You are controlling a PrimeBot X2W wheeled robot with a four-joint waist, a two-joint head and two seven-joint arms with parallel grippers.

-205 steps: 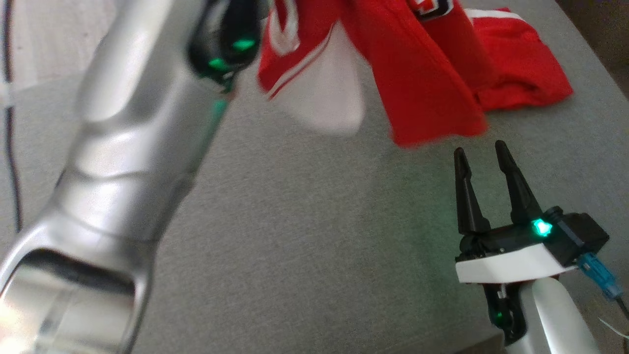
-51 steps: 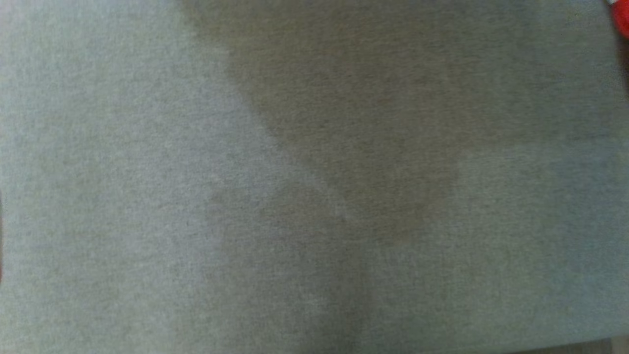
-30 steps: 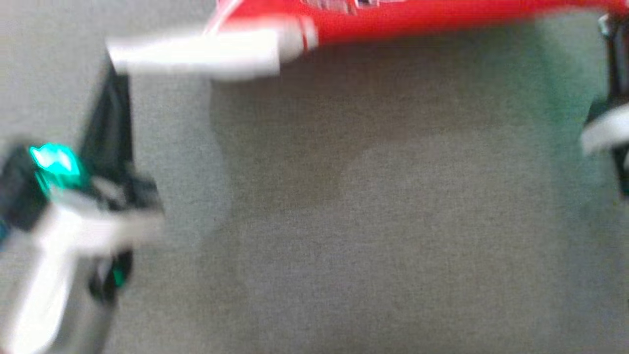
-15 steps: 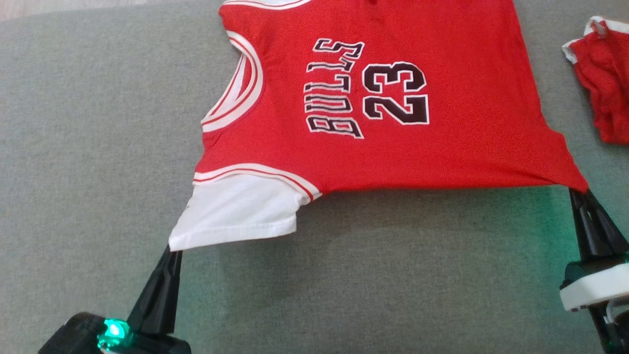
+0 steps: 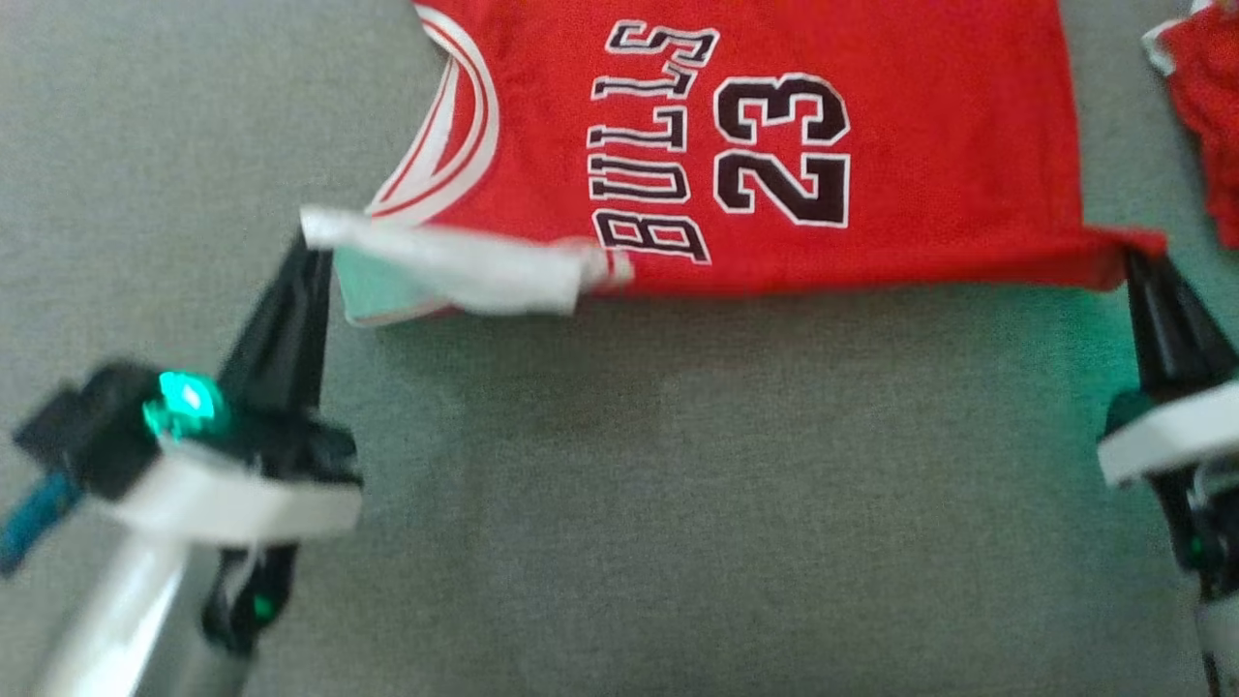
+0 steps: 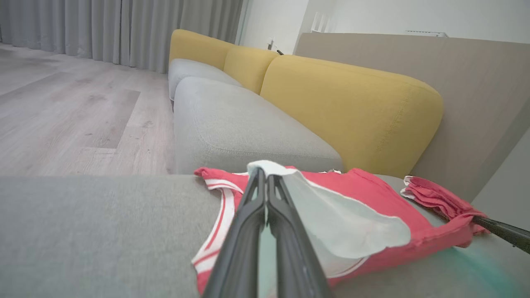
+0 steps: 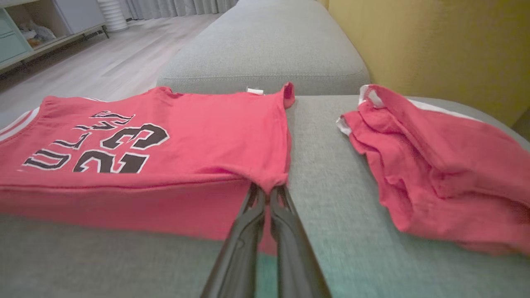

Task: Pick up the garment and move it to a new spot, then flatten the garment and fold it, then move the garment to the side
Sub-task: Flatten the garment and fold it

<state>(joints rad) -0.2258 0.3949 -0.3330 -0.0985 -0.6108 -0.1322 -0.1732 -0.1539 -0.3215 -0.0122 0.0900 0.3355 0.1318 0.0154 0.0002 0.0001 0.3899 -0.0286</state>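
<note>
Crumpled red cloth point(image 5: 1210, 106) lies right, clear of the jersey point(image 5: 871, 145). Red "BULLS 23" jersey on the grey cushion point(image 5: 678, 484), near edge lifted: left tool point(image 5: 315, 254) pinching its white sleeve, right tool point(image 5: 1134, 261) its hem corner.

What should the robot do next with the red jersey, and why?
Probably carry the held edge forward over the lettering. The left end effector and right end effector each pinch a near corner of the red basketball jersey, raised above the grey sofa cushion, so the fold looks begun.
</note>
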